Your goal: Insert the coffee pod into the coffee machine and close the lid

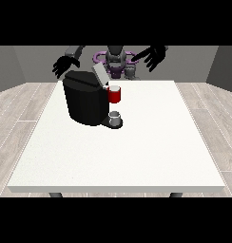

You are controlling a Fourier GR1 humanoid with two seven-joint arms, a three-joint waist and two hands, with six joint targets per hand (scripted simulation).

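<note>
Front view: a large white table point(137, 156) is being shown from across its near edge, with the robot point(116, 59) seen small behind the far edge. A black coffee machine point(85, 102) is standing on the table towards the far left corner, well away from the near edge. Its grey lid point(100, 74) is being held tilted upward at the machine's top, so the lid is open. A red thing at the machine point(115, 94) is showing at the machine's right side, just below the raised lid. Under it, a grey thing point(116, 116) is sitting on the machine's dark base plate; whether it is the coffee pod cannot be told, and the pod is not plainly shown elsewhere on the table.

The hand at the view's left point(63, 65) is being held in the air just above and behind the machine's top left; its black fingers are spread and hanging downward, and nothing is being held. The hand at the view's right point(152, 57) is being raised beyond the far edge, well apart from the machine, with its fingers spread wide and nothing in them.
</note>
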